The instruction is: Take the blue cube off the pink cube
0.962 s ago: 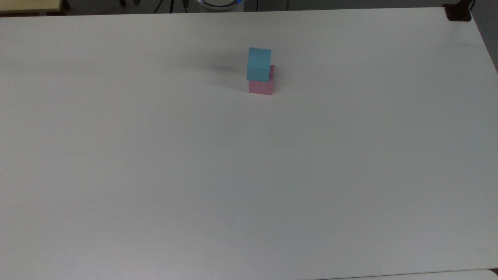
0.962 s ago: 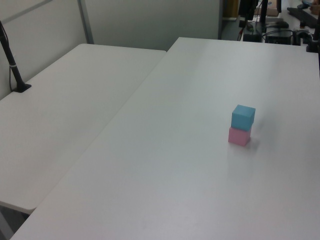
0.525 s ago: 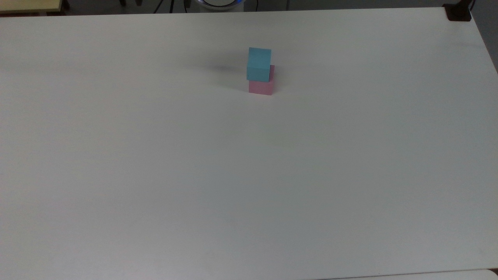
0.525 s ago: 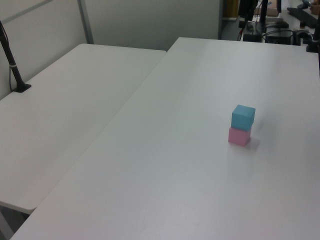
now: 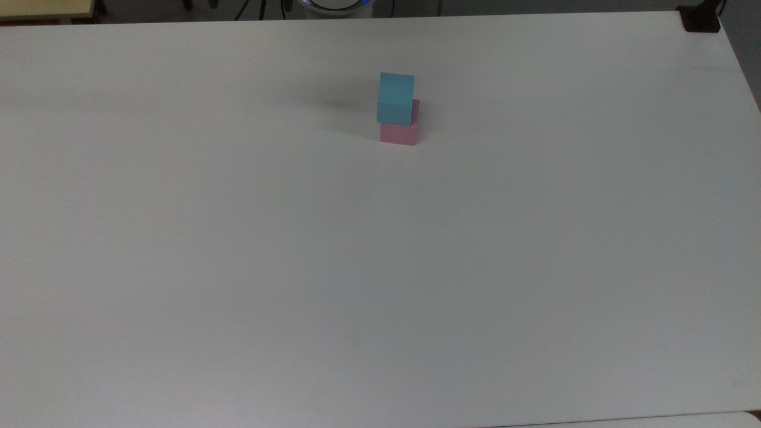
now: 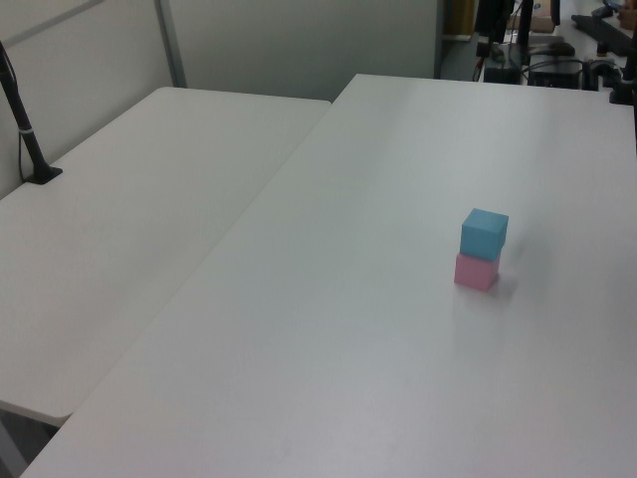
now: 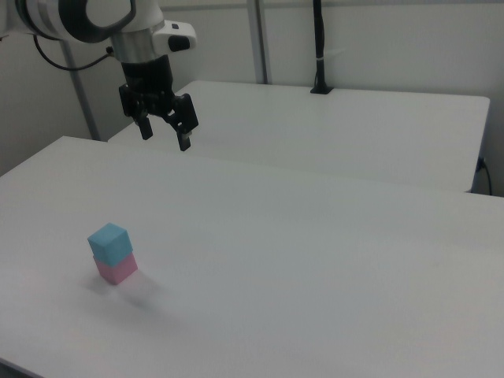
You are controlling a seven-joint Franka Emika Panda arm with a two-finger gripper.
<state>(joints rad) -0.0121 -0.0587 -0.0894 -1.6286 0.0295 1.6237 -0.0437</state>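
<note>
The blue cube [image 5: 396, 97] sits stacked on the pink cube [image 5: 398, 133], slightly offset, on the white table [image 5: 380, 267], while the gripper [image 7: 164, 132] hangs high above the table and well apart from the stack, fingers [image 7: 183, 139] spread and empty, seemingly ready to descend over the blue cube.

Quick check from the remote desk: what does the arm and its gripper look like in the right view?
The arm is glossy white with rounded segments and a dark grey ring at the joint. A black cable loops down behind it. The wrist ends in a white flange above a black gripper body with two black fingers. I see no readable markings.
</note>
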